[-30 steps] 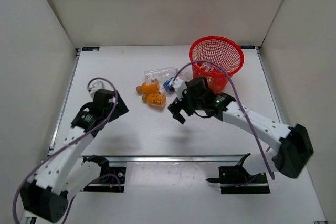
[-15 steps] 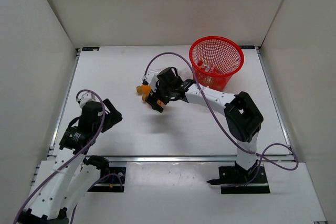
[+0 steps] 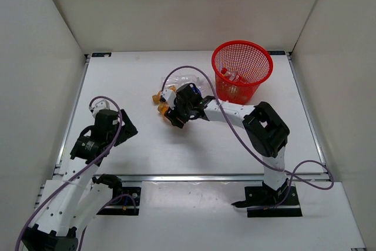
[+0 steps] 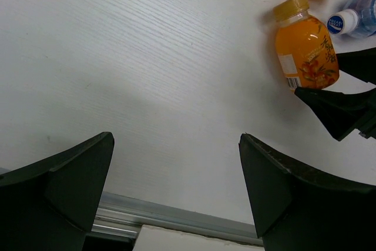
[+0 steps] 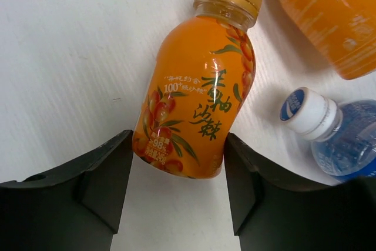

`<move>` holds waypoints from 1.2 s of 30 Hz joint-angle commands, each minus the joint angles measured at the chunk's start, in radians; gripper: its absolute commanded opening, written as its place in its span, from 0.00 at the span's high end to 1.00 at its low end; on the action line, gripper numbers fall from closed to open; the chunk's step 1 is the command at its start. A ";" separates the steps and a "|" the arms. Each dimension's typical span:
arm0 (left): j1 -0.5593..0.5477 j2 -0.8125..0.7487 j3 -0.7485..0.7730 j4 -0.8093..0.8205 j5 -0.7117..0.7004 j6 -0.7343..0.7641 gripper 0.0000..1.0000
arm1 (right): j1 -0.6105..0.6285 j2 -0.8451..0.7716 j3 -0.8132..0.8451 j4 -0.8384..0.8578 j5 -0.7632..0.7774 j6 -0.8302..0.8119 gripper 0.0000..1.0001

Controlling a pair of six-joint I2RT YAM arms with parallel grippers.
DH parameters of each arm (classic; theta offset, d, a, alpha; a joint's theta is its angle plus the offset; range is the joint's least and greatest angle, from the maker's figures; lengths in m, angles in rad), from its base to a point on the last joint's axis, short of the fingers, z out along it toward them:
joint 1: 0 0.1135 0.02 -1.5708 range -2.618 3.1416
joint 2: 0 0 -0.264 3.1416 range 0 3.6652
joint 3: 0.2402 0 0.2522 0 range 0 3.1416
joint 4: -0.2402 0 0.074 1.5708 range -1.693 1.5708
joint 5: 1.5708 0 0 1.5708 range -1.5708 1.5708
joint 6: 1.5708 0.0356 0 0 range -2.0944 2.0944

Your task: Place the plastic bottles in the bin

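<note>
With the right gripper (image 5: pixel 176 174) closed on just the orange bottle's (image 5: pixel 194 104) base, and the left gripper (image 4: pixel 176 180) open and idle, closing could have squirted it toward the blue bottle (image 5: pixel 341 139).

Orange bottle (image 5: pixel 194 98) with gold cap and berry-and-leaf print; blue bottle (image 5: pixel 341 145) white-capped; red mesh bin (image 3: pixel 252 89); white, faintly grained surface (image 4: pixel 147 57).

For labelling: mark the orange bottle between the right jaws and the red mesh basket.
orange bottle (image 5: pixel 194 110): right wrist view, printed label.
red mesh basket (image 3: pixel 254 89): top external view, front wall.
</note>
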 commanded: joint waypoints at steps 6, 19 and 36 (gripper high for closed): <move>0.018 0.018 0.039 0.039 0.012 0.022 0.02 | 0.018 -0.169 -0.057 0.070 -0.046 0.048 0.74; -0.007 0.150 0.075 0.159 0.087 0.092 0.01 | -0.131 -0.614 -0.114 0.093 0.136 0.060 0.81; -0.197 0.744 0.463 0.337 0.208 0.319 0.01 | -0.596 -0.588 -0.048 -0.022 0.189 0.286 0.08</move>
